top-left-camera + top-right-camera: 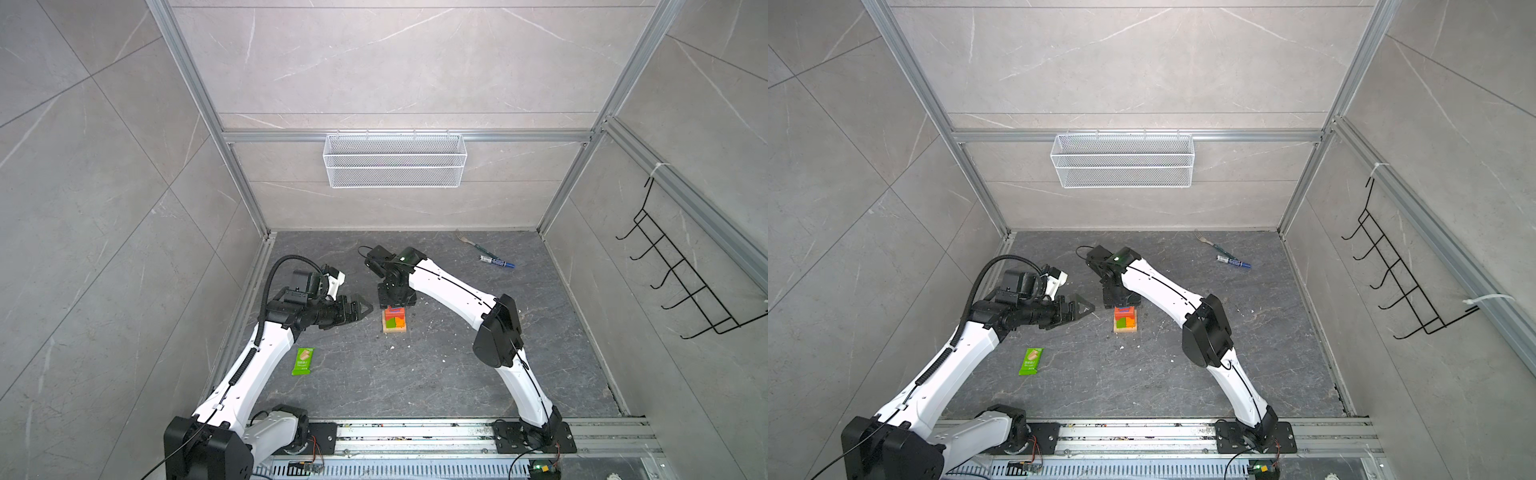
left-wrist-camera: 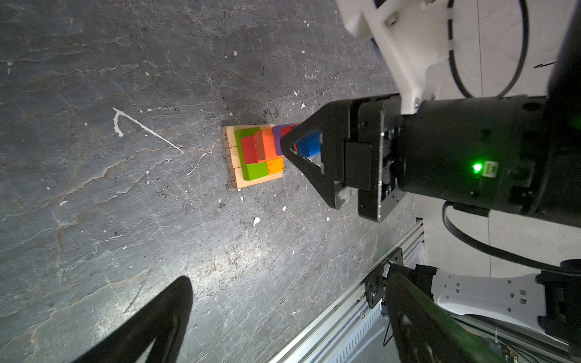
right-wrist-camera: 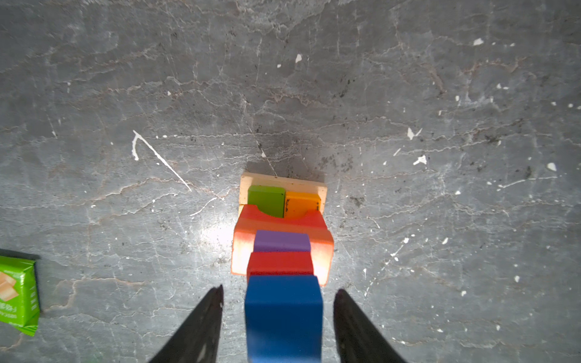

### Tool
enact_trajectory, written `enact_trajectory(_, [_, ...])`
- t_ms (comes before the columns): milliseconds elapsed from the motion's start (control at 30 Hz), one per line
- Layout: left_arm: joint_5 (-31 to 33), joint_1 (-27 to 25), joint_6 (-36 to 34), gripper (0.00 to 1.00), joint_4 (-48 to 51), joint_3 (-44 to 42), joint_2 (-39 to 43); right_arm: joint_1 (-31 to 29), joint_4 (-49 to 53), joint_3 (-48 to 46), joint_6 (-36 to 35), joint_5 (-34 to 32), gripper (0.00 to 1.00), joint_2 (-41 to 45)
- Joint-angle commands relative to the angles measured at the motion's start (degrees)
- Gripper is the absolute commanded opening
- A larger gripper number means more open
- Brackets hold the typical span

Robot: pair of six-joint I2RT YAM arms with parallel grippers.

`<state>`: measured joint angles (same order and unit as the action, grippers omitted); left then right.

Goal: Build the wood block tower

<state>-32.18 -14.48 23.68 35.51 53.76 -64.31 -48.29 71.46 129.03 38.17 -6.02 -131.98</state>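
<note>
Left wrist view only: finds the tower (image 2: 257, 154) standing mid-desk (image 2: 125, 220), with 58, 29, 31 inked on the ends of its tan bars (image 2: 231, 157). Right wrist view: gaps either side of the topmost blue cube (image 3: 283, 314), right end effector (image 3: 279, 289) open astride it. In both top views: left end effector (image 1: 362, 309) (image 1: 1086, 309) spread wide, near the tower.

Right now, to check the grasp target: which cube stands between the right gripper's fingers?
The blue cube, topmost; the red cube and purple cube sit below it.

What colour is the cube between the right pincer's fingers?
The cube is blue, clearest in the right wrist view.
</note>
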Motion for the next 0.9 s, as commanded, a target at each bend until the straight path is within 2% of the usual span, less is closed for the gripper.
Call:
enact_trajectory(0, [-1.8, 0.4, 1.0, 0.98, -1.4, -0.2, 1.6, 0.2, 1.7, 1.5, 1.1, 0.9, 0.39, -2.1])
enact_trajectory(867, [-1.9, 0.5, 0.8, 0.98, -1.4, -0.7, 2.8, 0.3, 1.5, 2.2, 2.0, 0.7, 0.28, -3.9])
